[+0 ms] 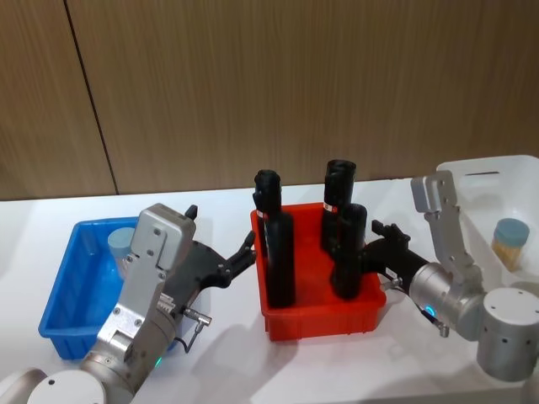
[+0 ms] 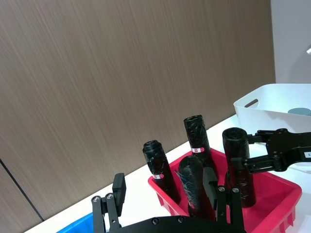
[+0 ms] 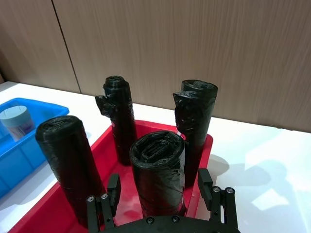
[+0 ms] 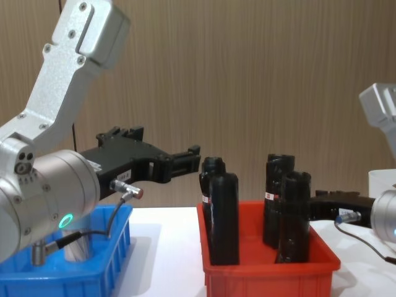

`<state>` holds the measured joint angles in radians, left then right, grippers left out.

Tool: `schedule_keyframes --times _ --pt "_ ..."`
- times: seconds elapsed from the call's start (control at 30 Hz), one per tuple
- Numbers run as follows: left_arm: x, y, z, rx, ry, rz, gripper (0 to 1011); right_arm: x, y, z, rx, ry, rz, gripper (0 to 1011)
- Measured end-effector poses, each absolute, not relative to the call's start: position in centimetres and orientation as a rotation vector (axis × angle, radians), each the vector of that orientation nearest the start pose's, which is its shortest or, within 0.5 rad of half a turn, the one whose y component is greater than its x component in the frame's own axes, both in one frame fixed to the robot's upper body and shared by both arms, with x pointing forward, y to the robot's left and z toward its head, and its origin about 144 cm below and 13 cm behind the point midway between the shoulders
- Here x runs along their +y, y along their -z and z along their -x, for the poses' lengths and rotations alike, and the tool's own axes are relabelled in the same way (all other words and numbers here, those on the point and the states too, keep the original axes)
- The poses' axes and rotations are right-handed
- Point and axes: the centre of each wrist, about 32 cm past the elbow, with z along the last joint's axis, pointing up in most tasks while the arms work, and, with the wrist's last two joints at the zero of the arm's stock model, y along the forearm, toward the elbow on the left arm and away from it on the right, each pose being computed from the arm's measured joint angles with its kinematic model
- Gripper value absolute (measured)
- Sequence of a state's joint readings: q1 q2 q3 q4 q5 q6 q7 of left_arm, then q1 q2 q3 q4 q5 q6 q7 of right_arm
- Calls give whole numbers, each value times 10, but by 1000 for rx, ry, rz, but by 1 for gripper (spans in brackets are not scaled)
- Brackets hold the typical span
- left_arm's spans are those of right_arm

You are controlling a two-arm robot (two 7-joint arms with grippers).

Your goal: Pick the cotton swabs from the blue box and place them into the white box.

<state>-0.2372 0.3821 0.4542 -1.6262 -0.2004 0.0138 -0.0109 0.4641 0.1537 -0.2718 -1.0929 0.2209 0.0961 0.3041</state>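
Note:
One cotton swabs jar [image 1: 122,242] [image 3: 17,121] with a grey-blue lid stands in the blue box [image 1: 63,290] [image 3: 34,145] [image 4: 105,260] at the left. Another swabs jar [image 1: 510,242] [image 2: 299,110] sits inside the white box [image 1: 472,181] [image 2: 262,104] at the right. My left gripper [image 1: 221,229] [image 2: 164,187] [image 4: 162,148] hovers open and empty between the blue box and the red bin, pointing at the bin. At the red bin's right side my right gripper [image 1: 381,252] [image 3: 158,183] [image 2: 249,151] is open and empty, facing a black roll.
A red bin [image 1: 320,316] [image 4: 272,266] in the middle holds several tall black rolls [image 1: 280,252] [image 3: 158,170]. It lies between the blue and white boxes. A wood-panelled wall stands behind the white table [image 1: 227,362].

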Motion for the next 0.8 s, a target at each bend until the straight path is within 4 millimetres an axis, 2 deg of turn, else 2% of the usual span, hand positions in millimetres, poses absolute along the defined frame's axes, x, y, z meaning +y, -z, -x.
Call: schedule_keyframes --times 0.2,0.57,0.6,0.8 --pt "198 -1204 -492 -268 -1124 -61 1004 -217 -1161 -586 105 1104 142 926" --pt "198 -1204 -492 -268 -1124 -61 1004 -215 -1162 -590 122 1103 140 619" --pt "198 -1204 -492 -268 -1124 -61 1004 -215 -1162 -590 124 1103 139 564" --pt "198 -1204 -492 -268 -1124 -61 1004 -213 -1166 -589 127 1095 126 496"
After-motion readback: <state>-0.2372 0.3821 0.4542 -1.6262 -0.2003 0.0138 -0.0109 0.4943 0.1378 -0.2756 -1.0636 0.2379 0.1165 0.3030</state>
